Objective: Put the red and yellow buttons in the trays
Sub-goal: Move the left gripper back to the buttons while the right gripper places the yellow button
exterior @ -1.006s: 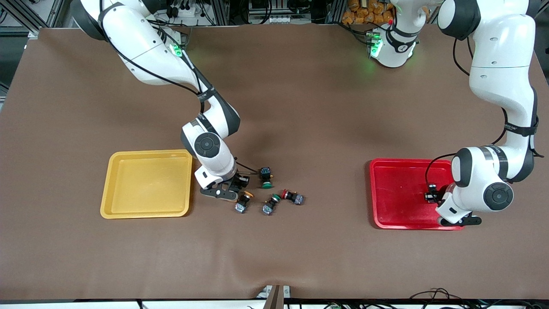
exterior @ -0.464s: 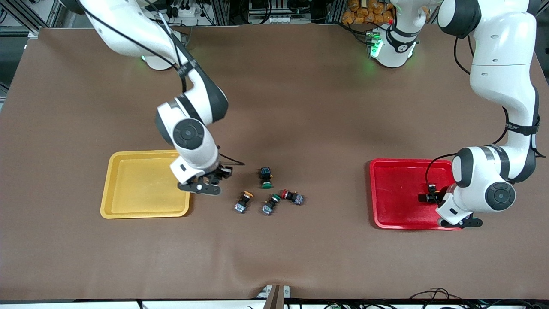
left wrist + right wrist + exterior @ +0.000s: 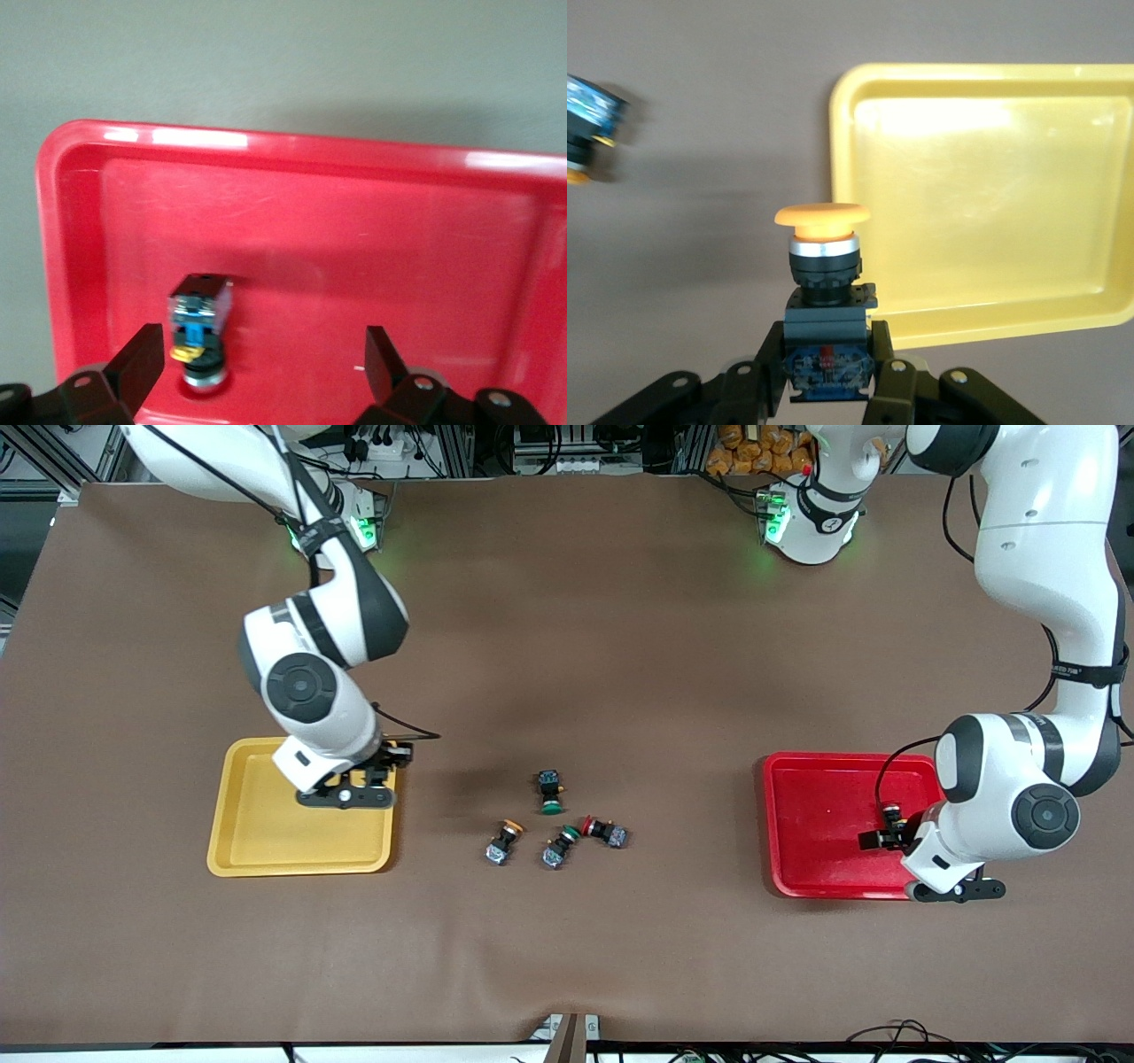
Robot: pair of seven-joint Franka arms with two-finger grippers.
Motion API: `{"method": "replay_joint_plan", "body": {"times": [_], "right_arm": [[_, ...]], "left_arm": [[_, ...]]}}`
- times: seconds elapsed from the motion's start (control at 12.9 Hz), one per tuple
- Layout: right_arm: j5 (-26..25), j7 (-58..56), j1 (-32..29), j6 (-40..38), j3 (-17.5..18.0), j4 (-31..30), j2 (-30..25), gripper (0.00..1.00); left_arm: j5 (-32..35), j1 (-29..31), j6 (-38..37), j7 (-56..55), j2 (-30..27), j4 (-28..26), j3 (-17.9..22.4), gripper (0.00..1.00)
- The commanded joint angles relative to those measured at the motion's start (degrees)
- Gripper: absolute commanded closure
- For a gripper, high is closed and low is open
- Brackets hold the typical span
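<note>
Fingers [image 3: 888, 376] of the right gripper [image 3: 826, 376] are clamped on the bluish base of a yellow-capped button [image 3: 823, 292], held cap-up over the edge of the yellow tray [image 3: 983, 212]. Over the red tray [image 3: 372, 230], the left gripper [image 3: 266, 363] is spread wide, and a red-capped button [image 3: 200, 326] is seen lying in the tray between its fingers, close to one, untouched.

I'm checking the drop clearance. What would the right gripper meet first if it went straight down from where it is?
Probably the yellow tray. The right gripper, shut on a yellow button, hangs over the tray's edge nearest the loose buttons, so it might meet the rim or the table beside it; depth is unclear.
</note>
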Motion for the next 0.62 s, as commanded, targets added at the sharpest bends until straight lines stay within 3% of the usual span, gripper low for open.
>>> {"method": "replay_joint_plan", "body": {"times": [0.0,0.15,0.54], "right_arm": [[-0.91,-7.29,-5.14,1.14,0.98,-5.65,-4.05,1.00],[-0.83,-8.63,-6.99,3.14,0.98,-7.41,-3.96,1.00],[1.27,-8.99,-9.28,16.94,0.98,-15.85,-2.38,1.00]], "left_arm": [[0.48,0.03,-2.05,-4.79,-2.39,-0.98,-2.80,0.00],[0.48,0.03,-2.41,-7.34,-2.83,-0.98,-4.99,0.00],[0.57,-2.25,-2.94,-20.86,-2.92,-0.71,-9.84,0.00]]}}
